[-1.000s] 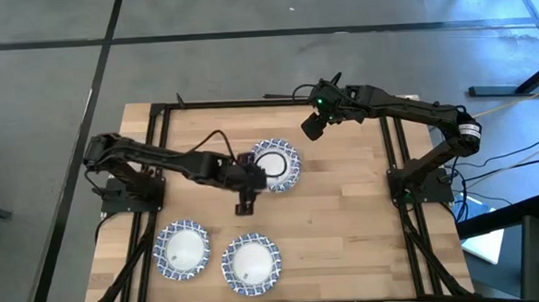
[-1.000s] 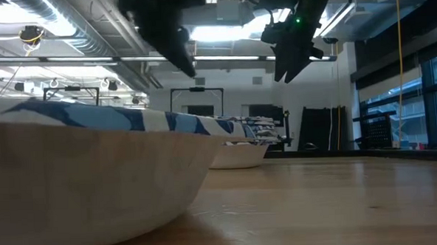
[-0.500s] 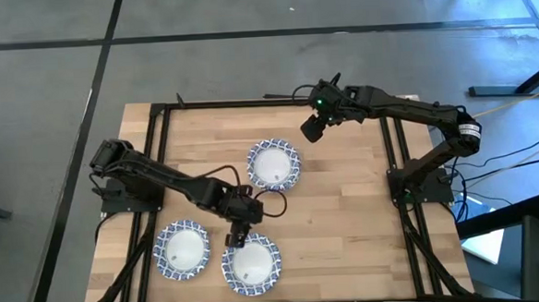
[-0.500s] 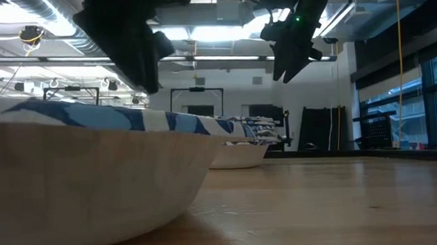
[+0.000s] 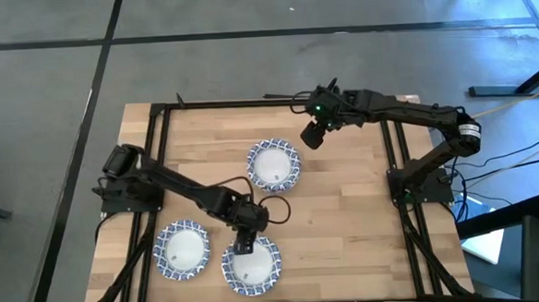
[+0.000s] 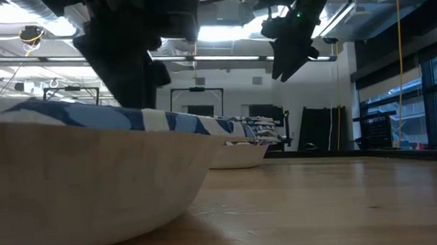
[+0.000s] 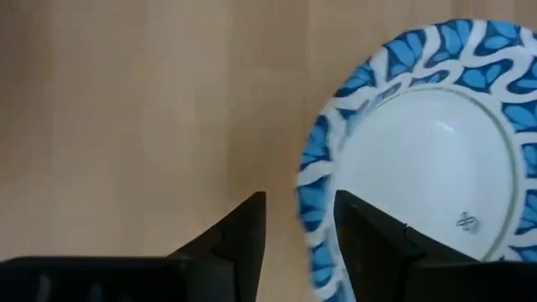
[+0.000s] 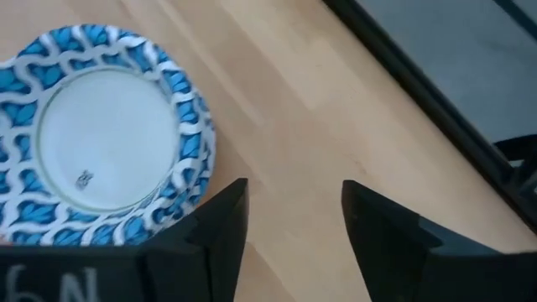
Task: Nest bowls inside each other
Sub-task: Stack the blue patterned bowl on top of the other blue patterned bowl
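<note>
Three blue-and-white lattice-rimmed bowls rest by their bases on the wooden table: a far bowl (image 5: 274, 165) (image 8: 101, 143), a near-left bowl (image 5: 182, 250), and a near-right bowl (image 5: 251, 265) (image 7: 419, 168). My left gripper (image 5: 245, 239) (image 7: 300, 231) is open and low over the near-right bowl's far rim. One finger stands outside the rim and one over the white inside; no touch shows. My right gripper (image 5: 312, 135) (image 8: 294, 222) is open, raised above the table just right of and beyond the far bowl. The low view shows the near bowl (image 6: 95, 179) large in front.
A black frame (image 5: 163, 156) runs along the table's left, far and right sides. Bare wood (image 5: 348, 230) lies between the bowls and the right rail. The left arm (image 5: 174, 184) stretches slantwise across the table's left half, past the near-left bowl.
My left gripper has swung from beside the far bowl toward the table's near edge and come down over the near-right bowl's far rim. The bowls have stayed where they were.
</note>
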Robot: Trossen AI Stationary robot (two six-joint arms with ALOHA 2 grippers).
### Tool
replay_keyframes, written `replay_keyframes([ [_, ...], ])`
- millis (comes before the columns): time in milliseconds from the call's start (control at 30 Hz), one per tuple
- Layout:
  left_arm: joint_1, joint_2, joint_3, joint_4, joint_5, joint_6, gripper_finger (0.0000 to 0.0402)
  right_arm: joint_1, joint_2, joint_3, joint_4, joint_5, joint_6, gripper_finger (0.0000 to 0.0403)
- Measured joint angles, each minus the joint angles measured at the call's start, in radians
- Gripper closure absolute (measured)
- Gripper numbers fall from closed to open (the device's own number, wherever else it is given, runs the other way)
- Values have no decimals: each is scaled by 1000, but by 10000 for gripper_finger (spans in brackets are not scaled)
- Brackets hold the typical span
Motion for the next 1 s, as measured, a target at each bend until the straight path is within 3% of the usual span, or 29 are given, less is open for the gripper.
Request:
replay_keyframes([
  [133,-6,43,0,32,44,-53,266,0,0,0,-2,-28,-22,210],
  [467,-36,102,0,55,43,-121,272,0,0,0,-3,-31,-37,210],
  [600,-36,102,0,56,33,-129,300,0,0,0,-3,-31,-55,210],
  [833,-23,94,1,54,45,-125,391,0,0,0,-7,-31,-57,210],
  [1000,-9,92,1,53,45,-97,395,0,-30,0,21,-4,-78,210],
])
